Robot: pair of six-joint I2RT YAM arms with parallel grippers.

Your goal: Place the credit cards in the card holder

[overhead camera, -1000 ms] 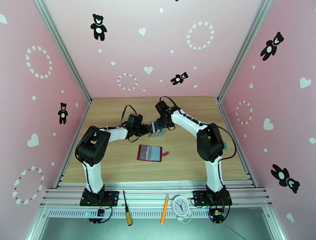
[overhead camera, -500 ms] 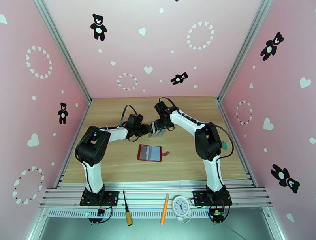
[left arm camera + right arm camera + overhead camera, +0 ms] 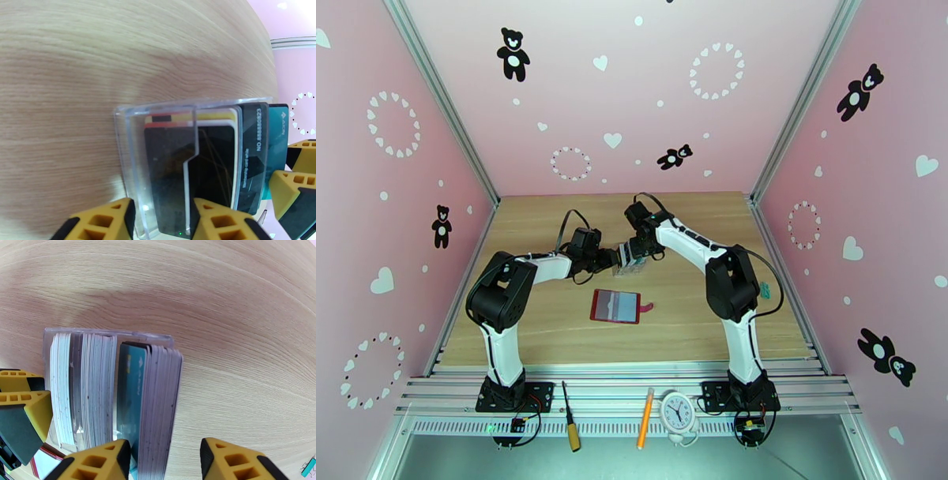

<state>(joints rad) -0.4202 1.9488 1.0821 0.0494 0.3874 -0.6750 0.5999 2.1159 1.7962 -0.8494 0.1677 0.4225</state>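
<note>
Right wrist: credit cards (image 3: 158, 398) look stiff, slick, so pinch the top edges.
6 o'clock: right gripper (image 3: 162, 445) spread around them; left gripper (image 3: 162, 203) maybe clamps rack (image 3: 126, 150).

One card holder (image 3: 615, 306), one rack (image 3: 130, 158), one clock (image 3: 680, 412).
</note>
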